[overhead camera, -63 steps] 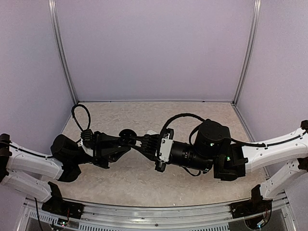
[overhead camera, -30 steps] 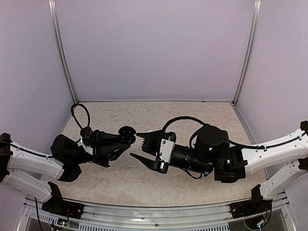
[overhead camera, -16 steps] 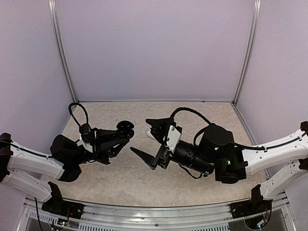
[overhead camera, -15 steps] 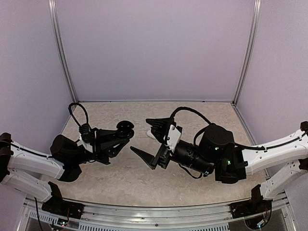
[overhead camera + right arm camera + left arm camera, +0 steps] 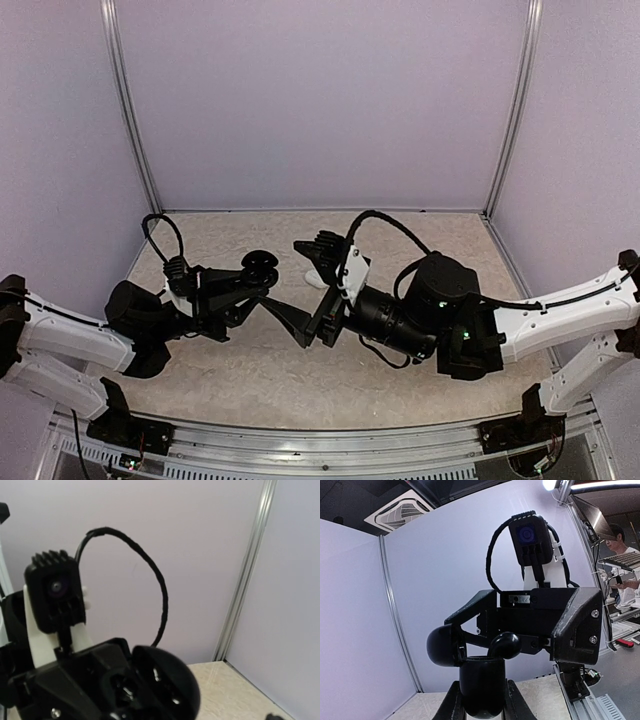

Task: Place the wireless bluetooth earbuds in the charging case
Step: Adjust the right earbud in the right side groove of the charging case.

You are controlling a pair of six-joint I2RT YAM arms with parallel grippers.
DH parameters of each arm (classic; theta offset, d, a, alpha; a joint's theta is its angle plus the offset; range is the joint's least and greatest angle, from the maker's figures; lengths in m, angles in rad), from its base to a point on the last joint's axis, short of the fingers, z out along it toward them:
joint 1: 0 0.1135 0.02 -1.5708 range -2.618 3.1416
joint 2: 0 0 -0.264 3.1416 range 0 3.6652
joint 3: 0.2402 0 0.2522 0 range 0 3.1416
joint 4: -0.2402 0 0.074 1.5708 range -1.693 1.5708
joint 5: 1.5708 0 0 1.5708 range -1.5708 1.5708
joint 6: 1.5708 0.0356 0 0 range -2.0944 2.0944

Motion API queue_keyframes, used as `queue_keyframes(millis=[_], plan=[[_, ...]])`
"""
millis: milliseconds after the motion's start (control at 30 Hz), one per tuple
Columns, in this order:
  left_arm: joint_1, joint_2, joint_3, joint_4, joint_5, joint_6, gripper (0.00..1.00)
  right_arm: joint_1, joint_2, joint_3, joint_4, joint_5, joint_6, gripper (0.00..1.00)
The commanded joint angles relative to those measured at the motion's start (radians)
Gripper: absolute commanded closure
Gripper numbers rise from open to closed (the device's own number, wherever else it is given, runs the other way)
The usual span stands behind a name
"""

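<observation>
The case I see is glossy black, not white. In the left wrist view this charging case (image 5: 482,687) stands upright between my left gripper's (image 5: 481,711) fingers, its hinged lid (image 5: 442,645) swung open to the left. One black earbud (image 5: 506,645) sticks out of the case's top, partly in. My left gripper (image 5: 258,285) is shut on the charging case (image 5: 262,268). My right gripper (image 5: 283,276) stands open just right of it, one finger above and one below. The right wrist view shows the open lid (image 5: 167,680) close up, with none of its own fingers.
A small white thing (image 5: 316,278) lies on the speckled table (image 5: 230,370) under the right gripper; I cannot tell what it is. Pale walls close in the back and both sides. The right arm's wrist camera (image 5: 527,535) looms behind the case.
The right gripper, closed in at the case two seconds ago, has opened wide, drawn back and turned. The left gripper with the case has risen slightly.
</observation>
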Motion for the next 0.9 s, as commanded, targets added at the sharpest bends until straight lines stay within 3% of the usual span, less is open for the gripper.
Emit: queue_keyframes(millis=[0, 367, 867], plan=[[-0.005, 0.003, 0.004, 0.031, 0.006, 0.004, 0.93, -0.014, 0.017, 0.037, 0.022, 0.015, 0.039, 0.1], [-0.007, -0.007, 0.002, 0.024, 0.017, 0.011, 0.93, -0.079, -0.024, 0.01, -0.009, -0.004, 0.127, 0.11], [-0.002, 0.0, 0.009, 0.037, 0.055, 0.0, 0.93, -0.104, -0.057, -0.015, -0.057, -0.042, 0.118, 0.13]])
